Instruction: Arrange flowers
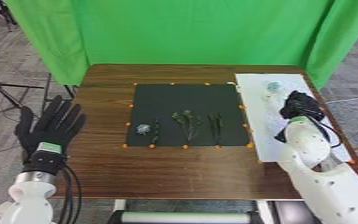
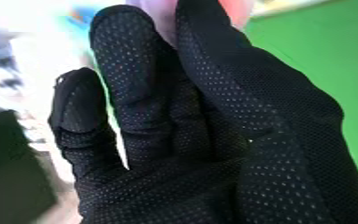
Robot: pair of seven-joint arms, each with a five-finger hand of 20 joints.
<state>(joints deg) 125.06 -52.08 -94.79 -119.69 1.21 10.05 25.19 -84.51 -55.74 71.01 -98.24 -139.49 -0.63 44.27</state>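
- So the right hand [image 1: 302, 104] is over the white sheet [image 1: 266, 142] on the right side of the table, and it looks clamped: in the wrist view the thumb and fingers come together on a pink thing [image 2: 164, 17], which I'd guess is a flower head.
- That pink thing sits right at the fingertips. Can't tell which way its long axis runs or whether there's a stem.
- Next to that hand, just beyond it and a bit left, there's a pale bluish clump [image 1: 273, 87] lying on the sheet.
- The big one imo: the dark mat [image 1: 167, 100] is to the left of the right hand, so if the pink thing is meant to join the layout, the move is a sideways carry leftward.
- On the mat, nearest first: dark green stems [image 1: 216, 127], then a leafy sprig [image 1: 189, 124], then a thin stem [image 1: 156, 131], with a small blue flower [image 1: 143, 129] just beside it.
- All the stems run roughly near to far, so I'd line the new one up the same way.
- The right hand is closer to the stems; the left hand [image 1: 44, 130] is nearer the blue flower, off at the table's left edge, fingers straight and spread apart, holding nothing.
- Behind it all hangs a green curtain [image 1: 184, 35].
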